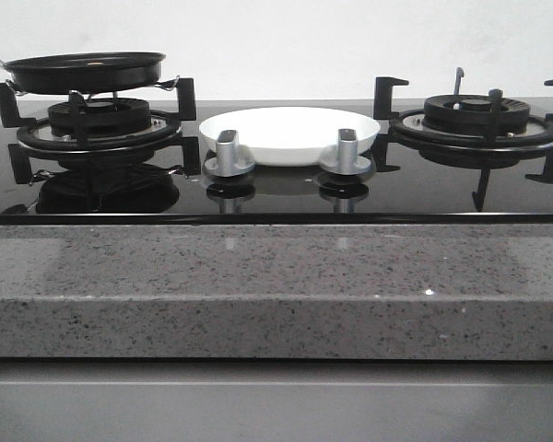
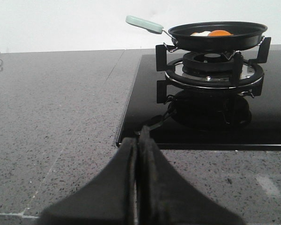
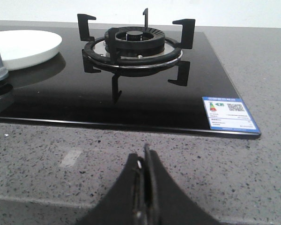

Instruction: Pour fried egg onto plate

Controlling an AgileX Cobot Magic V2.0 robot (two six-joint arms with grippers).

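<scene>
A plain white wall [image 1: 276,46] stands behind a speckled grey stone tabletop [image 1: 276,276]. Set into it is a glossy black glass hob [image 1: 276,198] with two burners and two silver knobs, reflecting soft, even light.

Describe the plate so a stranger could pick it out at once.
Start at the black glass cooktop with a burner at each end. Between the burners, just behind the two grey control knobs, sits the plate. It is the only white thing there: round, shallow and glossy, unlike the black frying pan on the left burner.
</scene>
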